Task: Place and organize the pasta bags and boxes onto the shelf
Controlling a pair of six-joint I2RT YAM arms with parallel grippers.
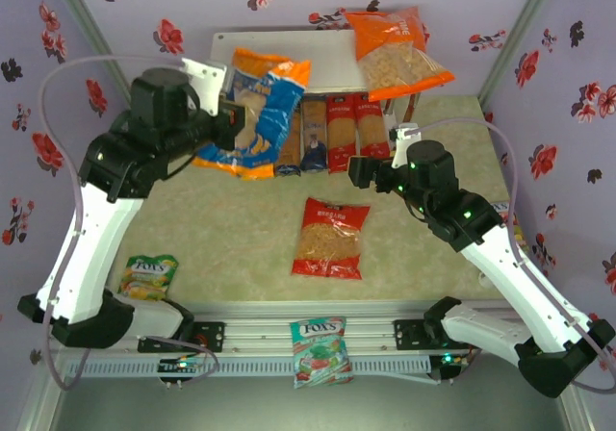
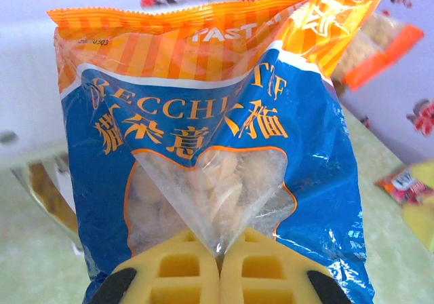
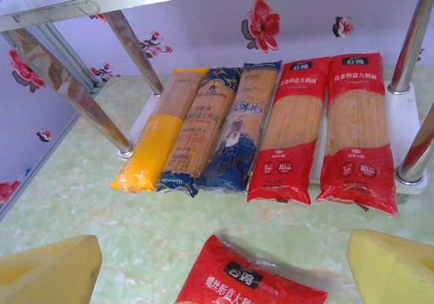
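Left gripper [image 1: 229, 123] is closed on the face of the blue bag [image 1: 258, 112]; in the left wrist view its yellow pads [image 2: 169, 270] meet on the pinched plastic of the clear window, and the blue bag [image 2: 203, 134] hangs raised at the left front of the shelf [image 1: 318, 56]. Right gripper [image 1: 358, 171] is spread wide and holds nothing; in the right wrist view its two yellow fingers [image 3: 51, 273] sit far apart at the bottom corners, above the near end of the red bag [image 3: 247, 280]. The red bag [image 1: 330, 238] lies flat on the table [image 1: 231, 229], between the arms and apart from the shelf. The orange bag [image 1: 395, 51] lies on the top board at the right, overhanging its front edge. On the lower board [image 3: 407, 124] five spaghetti packs lie side by side, from left to right: the yellow pack [image 3: 152, 144], two dark blue packs [image 3: 200, 131] [image 3: 241, 127], two red packs [image 3: 291, 127] [image 3: 356, 131]; their near ends reach past the board's front edge. One FOX'S candy bag [image 1: 149, 275] lies by the left arm's base, another [image 1: 320, 346] on the rail at the near edge
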